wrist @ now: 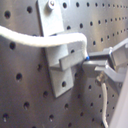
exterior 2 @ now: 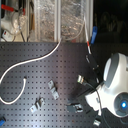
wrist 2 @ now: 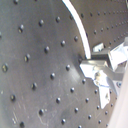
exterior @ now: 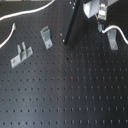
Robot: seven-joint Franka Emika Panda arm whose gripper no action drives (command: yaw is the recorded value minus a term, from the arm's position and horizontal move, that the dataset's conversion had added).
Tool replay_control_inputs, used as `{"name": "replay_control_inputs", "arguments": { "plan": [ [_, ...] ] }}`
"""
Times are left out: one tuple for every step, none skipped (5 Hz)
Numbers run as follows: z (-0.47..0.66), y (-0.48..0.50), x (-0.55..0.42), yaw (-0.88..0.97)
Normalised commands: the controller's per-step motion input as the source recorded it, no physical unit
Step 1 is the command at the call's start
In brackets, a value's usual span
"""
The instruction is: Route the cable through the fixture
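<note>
White cable (wrist: 30,39), grey fixture (wrist: 59,55)

Soft, low-resolution pictures throughout: exterior views evenly lit, wrist views blurred with glare on metal.

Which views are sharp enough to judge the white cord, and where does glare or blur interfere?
First wrist view: the thin white cable is crisp across a light-grey metal bracket. Second wrist view: sheen washes out the black perforated board. Both exterior views: soft, low detail; the gripper is blurred.
</note>
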Motion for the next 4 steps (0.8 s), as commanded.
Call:
{"name": "replay_control_inputs", "arguments": {
  "plan": [
    [0.01,-0.126,-0.207,0.00],
    [0.00,-0.007,-0.014,0.00],
    [0.04,0.019,-0.238,-0.01],
    [0.10,-0.062,-0.118,-0.84]
  ]
}}
